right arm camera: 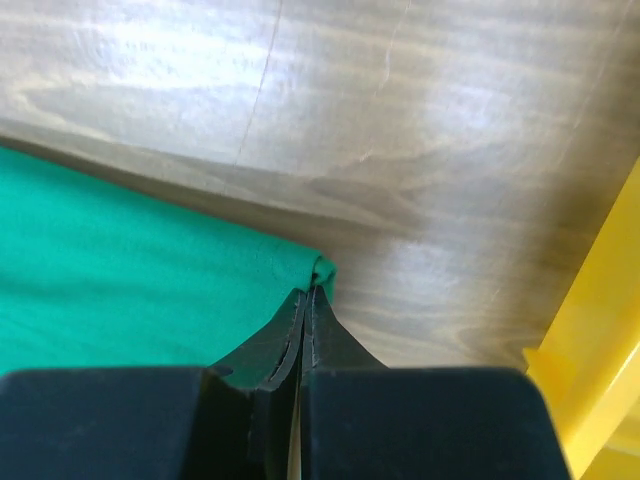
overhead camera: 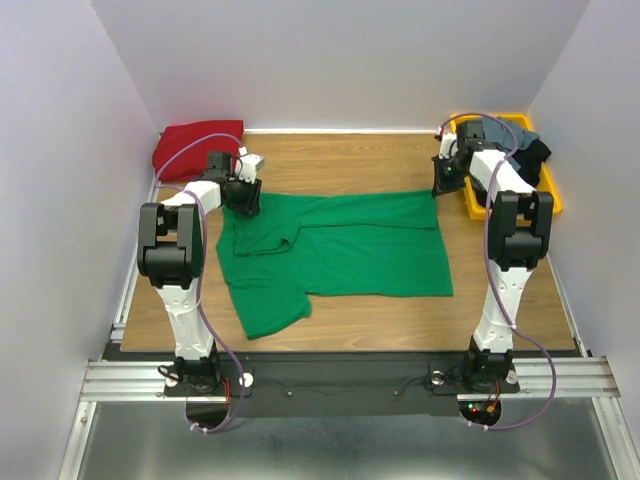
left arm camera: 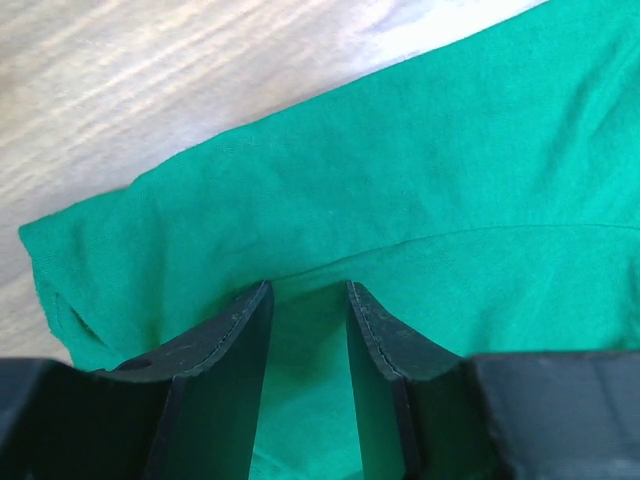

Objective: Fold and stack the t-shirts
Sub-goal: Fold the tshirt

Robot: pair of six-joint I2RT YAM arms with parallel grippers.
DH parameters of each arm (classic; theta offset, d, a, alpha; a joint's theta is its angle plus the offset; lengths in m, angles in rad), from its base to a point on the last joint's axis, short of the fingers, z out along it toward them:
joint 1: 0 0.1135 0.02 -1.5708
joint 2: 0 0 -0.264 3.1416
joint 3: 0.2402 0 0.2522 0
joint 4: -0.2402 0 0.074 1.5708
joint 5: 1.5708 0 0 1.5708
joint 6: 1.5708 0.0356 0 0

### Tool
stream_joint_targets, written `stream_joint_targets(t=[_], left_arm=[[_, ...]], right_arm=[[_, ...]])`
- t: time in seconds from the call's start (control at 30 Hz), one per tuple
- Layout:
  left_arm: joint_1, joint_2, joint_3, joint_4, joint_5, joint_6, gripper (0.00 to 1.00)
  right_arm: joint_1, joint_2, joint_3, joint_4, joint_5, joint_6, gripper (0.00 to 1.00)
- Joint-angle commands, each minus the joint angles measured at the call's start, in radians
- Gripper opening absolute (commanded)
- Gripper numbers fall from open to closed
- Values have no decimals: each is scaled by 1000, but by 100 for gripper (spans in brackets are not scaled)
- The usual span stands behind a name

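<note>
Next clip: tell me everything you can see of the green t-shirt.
The green t-shirt is plain, bright green, soft-looking cloth. It lies mostly flat across the middle of the wooden table, lengthwise left to right. Its left part is rumpled, with one sleeve spread toward the near edge and a fold bunched on top. The right gripper is shut on its far right corner. The left gripper is open at its far left edge, straddling a raised crease.

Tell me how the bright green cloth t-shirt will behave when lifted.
Probably floppy: the bright green cloth t-shirt lies creased, one sleeve folded over, so it should sag. Likely light: the shut right claw pinches only its corner. The rest may drag on the wooden table.
</note>
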Motion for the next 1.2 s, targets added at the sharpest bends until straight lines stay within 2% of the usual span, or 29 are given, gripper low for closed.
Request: stream_joint_targets(t=[0.0, 0.27, 0.53, 0.67, 0.7, 0.73, 0.77, 0.87, 0.93, 1.0, 1.13, 1.17], left_arm=[[23, 35, 37, -10, -50, -3, 46], [40, 43, 72, -10, -33, 2, 46], [40, 116, 210, -16, -9, -27, 47], [40, 125, 273, -15, 48, -36, 53], [40, 116, 294, -15, 70, -33, 54], [40, 104, 302, -19, 80, -30, 55], [40, 89, 304, -21, 100, -17, 57], [40, -11, 273, -22, 134, 5, 61], [40, -118, 169, -39, 177, 31, 61], [40, -193, 111, -59, 198, 54, 61], [40, -324, -61, -154, 263, 198, 61], [40, -350, -93, -183, 278, 282, 60]], right_arm=[[-1, 39, 38, 72, 50, -15, 1], [-5, 84, 12, 169, 167, -20, 0], [-5, 176, 145, 175, 213, -10, 1], [-5, 199, 210, 175, 204, 11, 3], [-5, 199, 221, 166, 199, 14, 22], [-5, 176, 221, 161, 190, 14, 33], [-5, 156, 198, 161, 184, 11, 54], [-5, 76, 143, 154, 138, 8, 75], [-4, -83, 54, 135, 55, -7, 85], [-4, -132, 21, 111, 1, -27, 85], [-1, -227, -66, -25, -115, -139, 85], [1, -249, -118, -43, -132, -189, 84]])
